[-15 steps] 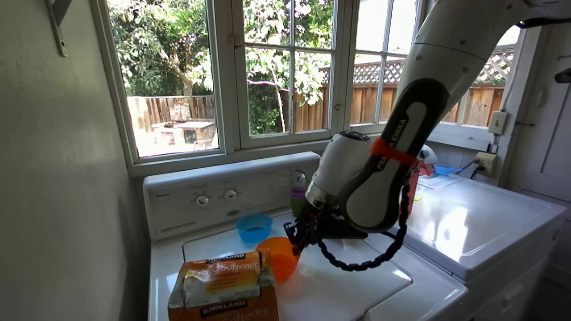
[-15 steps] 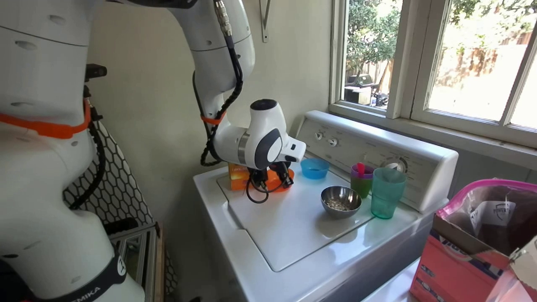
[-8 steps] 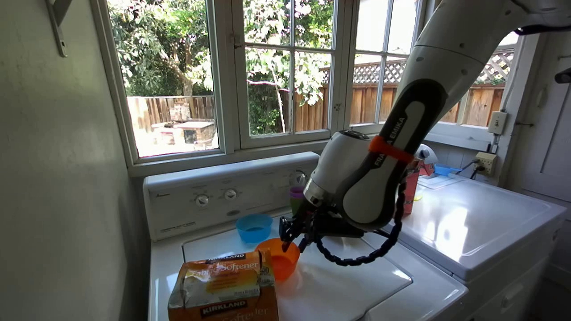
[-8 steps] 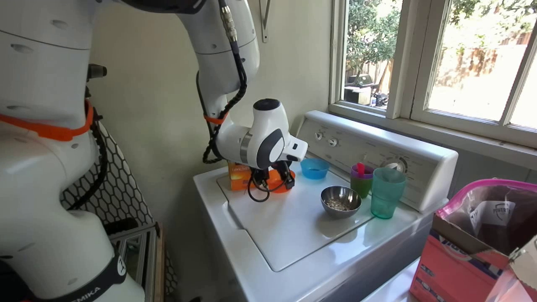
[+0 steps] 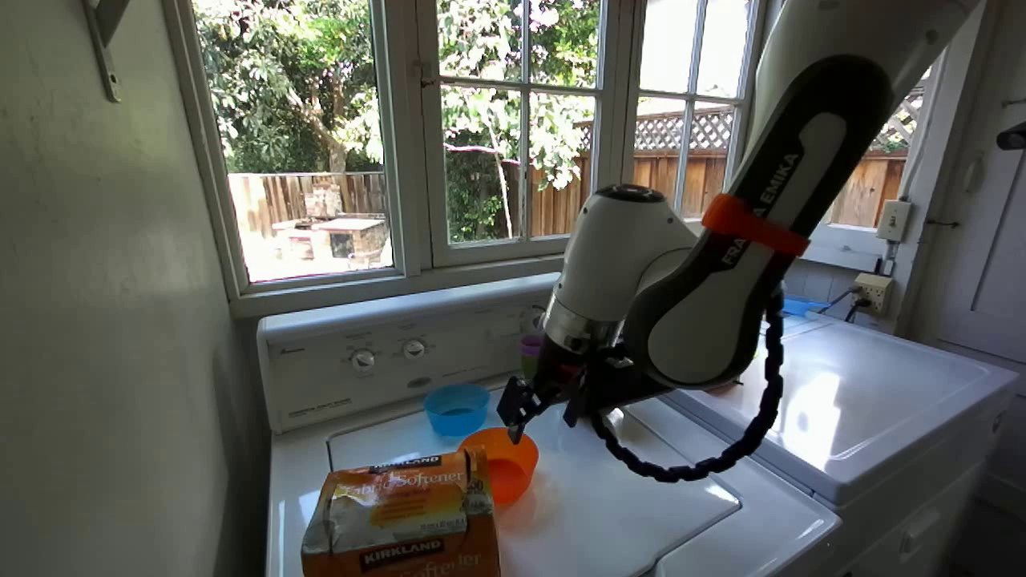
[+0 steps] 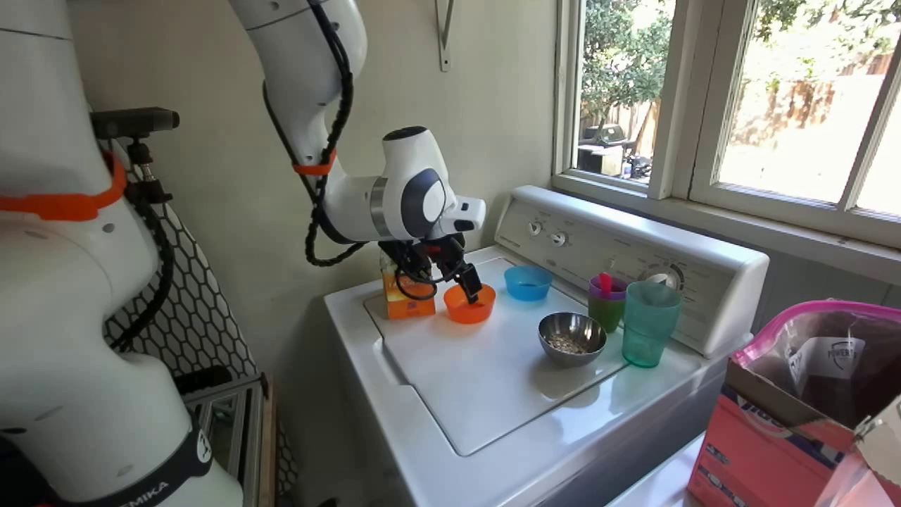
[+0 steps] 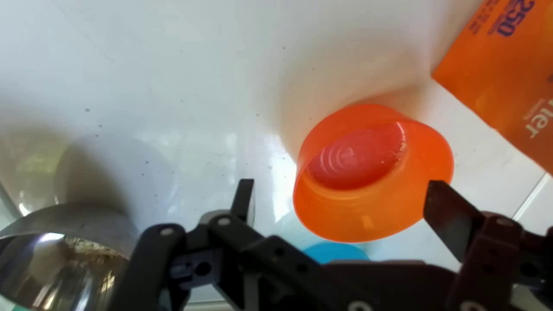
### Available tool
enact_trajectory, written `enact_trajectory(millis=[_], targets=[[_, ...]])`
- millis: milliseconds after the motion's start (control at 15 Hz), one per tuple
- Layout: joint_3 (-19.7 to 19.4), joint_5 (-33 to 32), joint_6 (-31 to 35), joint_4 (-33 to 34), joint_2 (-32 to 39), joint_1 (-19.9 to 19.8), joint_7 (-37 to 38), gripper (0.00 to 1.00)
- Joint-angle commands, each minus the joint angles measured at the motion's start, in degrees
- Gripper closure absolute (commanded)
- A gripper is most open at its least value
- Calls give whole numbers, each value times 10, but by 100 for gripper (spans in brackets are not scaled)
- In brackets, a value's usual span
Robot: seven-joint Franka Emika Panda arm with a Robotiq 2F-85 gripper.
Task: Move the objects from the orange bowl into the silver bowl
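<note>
The orange bowl (image 7: 367, 211) stands upright on the white washer lid, with a few pale crumbs along the edge of its floor. My gripper (image 7: 343, 190) hangs above it with jaws spread wide and nothing between the fingers; in the wrist view the fingertips appear on either side of the bowl. Both exterior views show the gripper (image 5: 543, 421) over the orange bowl (image 5: 513, 477), apart from it as far as I can tell. The silver bowl (image 6: 571, 355) sits on the lid nearer the cups and holds small pale bits; its edge (image 7: 99, 220) shows at the wrist view's lower left.
A blue bowl (image 6: 528, 283) stands behind the orange one, near the control panel. Close beside the orange bowl is a fabric softener box (image 5: 401, 513). A purple-green cup (image 6: 607, 310) and a teal cup (image 6: 651, 324) stand by the silver bowl. A red box (image 6: 774, 451) occupies the near right.
The gripper has opened from closed fingers at the orange bowl's rim. It has risen and drawn back from the rim, leaving the bowl standing on the lid.
</note>
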Motion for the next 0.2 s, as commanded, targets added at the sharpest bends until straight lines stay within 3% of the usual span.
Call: enact_trajectory(millis=[0,133], targets=[[2,0,-3,-7,-18,3,2,0],[2,0,-3,-7,-20,3,2,0]])
